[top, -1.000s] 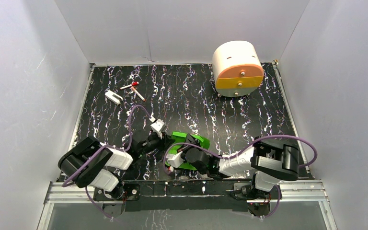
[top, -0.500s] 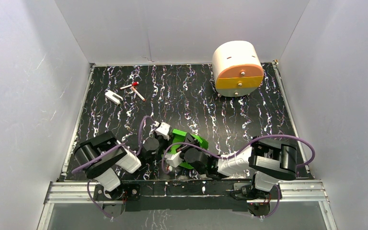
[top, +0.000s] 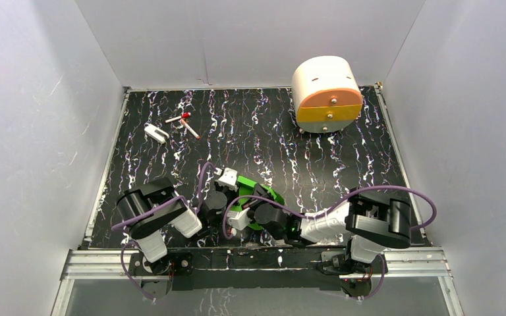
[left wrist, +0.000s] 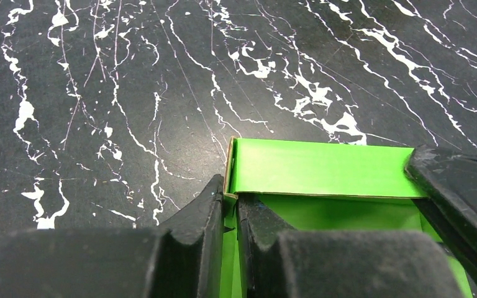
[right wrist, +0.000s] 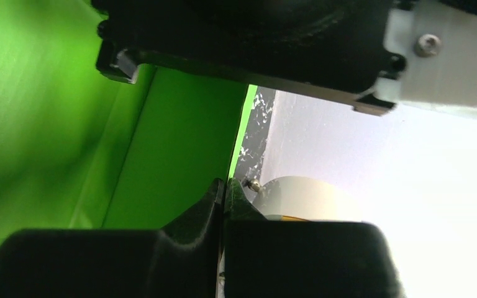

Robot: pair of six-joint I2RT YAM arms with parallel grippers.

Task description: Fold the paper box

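Observation:
The bright green paper box (top: pixel 269 193) lies near the front middle of the black marbled table, partly hidden under both grippers. In the left wrist view its raised wall (left wrist: pixel 323 167) stands ahead, and my left gripper (left wrist: pixel 231 197) is shut on the box's far-left corner wall. In the right wrist view the green card (right wrist: pixel 180 143) fills the left half, and my right gripper (right wrist: pixel 224 186) is shut on its thin edge. From above, the left gripper (top: pixel 232 197) meets the box from the left and the right gripper (top: pixel 255 209) from the right.
A cream-and-orange rounded drawer unit (top: pixel 326 95) stands at the back right. A small white object (top: pixel 156 133) and a red-and-white pen-like item (top: pixel 183 122) lie at the back left. White walls enclose the table on three sides.
My left arm has swung right and its gripper has closed further on the box's left side. The right arm and the box have hardly moved.

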